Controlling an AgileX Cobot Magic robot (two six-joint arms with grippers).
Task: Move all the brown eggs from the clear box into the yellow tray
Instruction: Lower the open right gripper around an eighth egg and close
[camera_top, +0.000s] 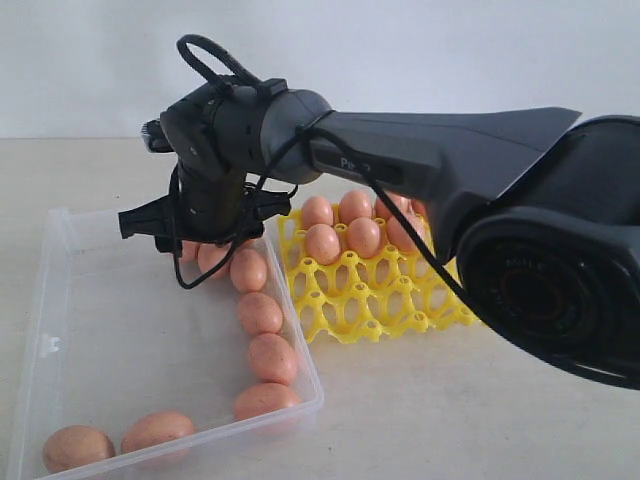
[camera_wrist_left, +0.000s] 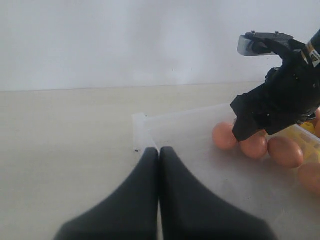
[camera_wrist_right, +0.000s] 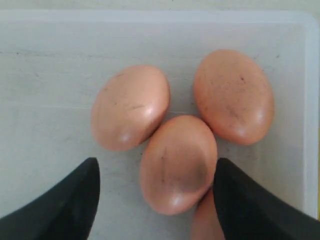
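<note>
My right gripper (camera_top: 200, 238) reaches across into the far end of the clear box (camera_top: 40, 330). Its jaws (camera_wrist_right: 157, 162) stand open around one brown egg (camera_wrist_right: 178, 162). One finger (camera_wrist_right: 250, 205) is right against that egg and the other finger (camera_wrist_right: 65, 205) is well apart from it. Two more eggs (camera_wrist_right: 131, 106) (camera_wrist_right: 233, 95) touch it, close to the box wall (camera_wrist_right: 310, 100). Further eggs line the box's right wall (camera_top: 260, 313) and near edge (camera_top: 157, 430). The yellow tray (camera_top: 380, 300) holds several eggs (camera_top: 340, 225) in its far cups. My left gripper (camera_wrist_left: 159, 150) is shut and empty, just outside the box corner (camera_wrist_left: 142, 125).
The right arm's dark body (camera_top: 520, 200) spans the right side of the exterior view above the tray. The box and tray sit side by side on a pale tabletop (camera_top: 450, 420). A white wall stands behind.
</note>
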